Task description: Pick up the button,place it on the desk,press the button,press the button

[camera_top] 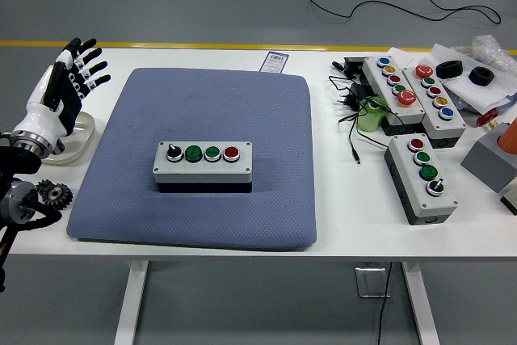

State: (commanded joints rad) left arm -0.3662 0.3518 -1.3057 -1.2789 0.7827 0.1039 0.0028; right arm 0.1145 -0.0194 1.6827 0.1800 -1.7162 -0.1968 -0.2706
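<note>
Nearest, the blue mat [202, 224] lies on the white table [339, 232], with the button box [203, 166] sitting near its middle: grey housing, black selector knob, two green buttons, one red, in a row. Left hand [58, 90] is raised at the table's left edge, fingers [87, 69] spread and extended, gripping nothing, clear of the box. It hangs over a shallow white dish [74, 139]; contents hidden behind the hand. Farther right, three more button boxes [420, 177] sit among black cables [351, 111].

Bare mat [242, 111] around button box [203, 166]
</note>
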